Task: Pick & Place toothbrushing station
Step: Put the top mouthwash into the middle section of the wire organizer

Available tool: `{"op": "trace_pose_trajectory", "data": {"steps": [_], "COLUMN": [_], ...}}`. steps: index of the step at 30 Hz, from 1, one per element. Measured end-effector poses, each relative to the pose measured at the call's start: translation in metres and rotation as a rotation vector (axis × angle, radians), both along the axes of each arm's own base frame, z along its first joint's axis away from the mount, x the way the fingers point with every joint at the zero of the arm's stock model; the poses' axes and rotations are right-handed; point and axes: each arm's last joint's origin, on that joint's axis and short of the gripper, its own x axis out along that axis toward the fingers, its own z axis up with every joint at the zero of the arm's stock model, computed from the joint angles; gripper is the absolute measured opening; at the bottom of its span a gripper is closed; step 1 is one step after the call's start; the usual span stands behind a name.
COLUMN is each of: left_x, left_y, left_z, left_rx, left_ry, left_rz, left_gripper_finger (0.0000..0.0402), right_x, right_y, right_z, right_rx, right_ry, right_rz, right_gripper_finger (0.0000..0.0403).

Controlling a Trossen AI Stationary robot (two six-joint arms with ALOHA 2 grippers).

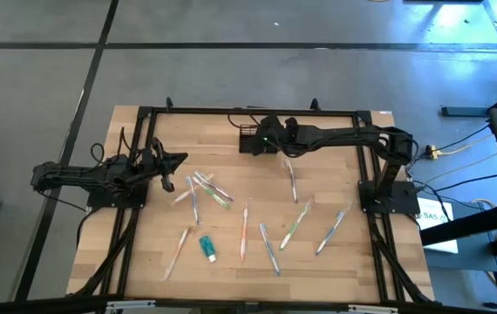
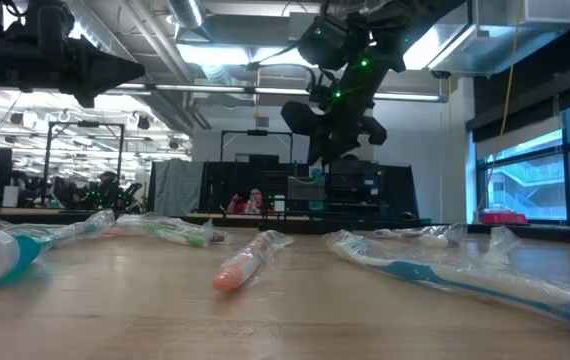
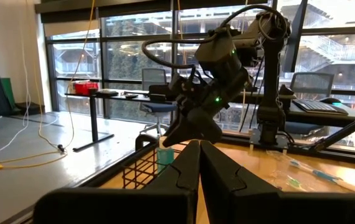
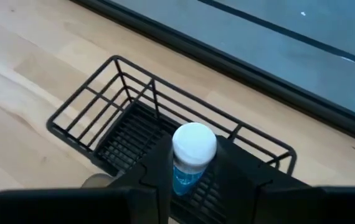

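NEAR: wrapped toothbrushes (image 1: 245, 228) and one teal tube (image 1: 207, 249) scattered across lower centre of the high view | MID: left gripper (image 1: 175, 160) at centre-left, fingers pressed together, waiting | FAR: right gripper (image 4: 190, 180) clamped on a white-capped teal tube (image 4: 191, 155), held over black wire caddy (image 1: 248, 137) at upper centre | RISK: a tilted release may catch the caddy rim and tip the tube out.

Setting: robotics lab or workshop, shown by exposed ceiling ducts (image 2: 215, 75), office chairs (image 3: 156, 93), desks (image 3: 103, 94), large windows (image 3: 134, 56).
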Motion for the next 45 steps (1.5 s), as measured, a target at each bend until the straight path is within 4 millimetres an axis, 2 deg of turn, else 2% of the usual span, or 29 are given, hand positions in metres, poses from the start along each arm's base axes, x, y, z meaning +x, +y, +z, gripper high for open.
{"op": "trace_pose_trajectory", "data": {"steps": [45], "left_x": [0.0], "left_y": [0.0], "left_z": [0.0], "left_rx": [0.0], "left_ry": [0.0], "left_rz": [0.0], "left_gripper_finger": [0.0006], "right_x": [0.0057], "right_y": [-0.0048], "right_z": [-0.0087], "right_rx": [0.004], "right_ry": [0.0], "right_rz": [0.027], "right_gripper_finger": [0.0105]}}
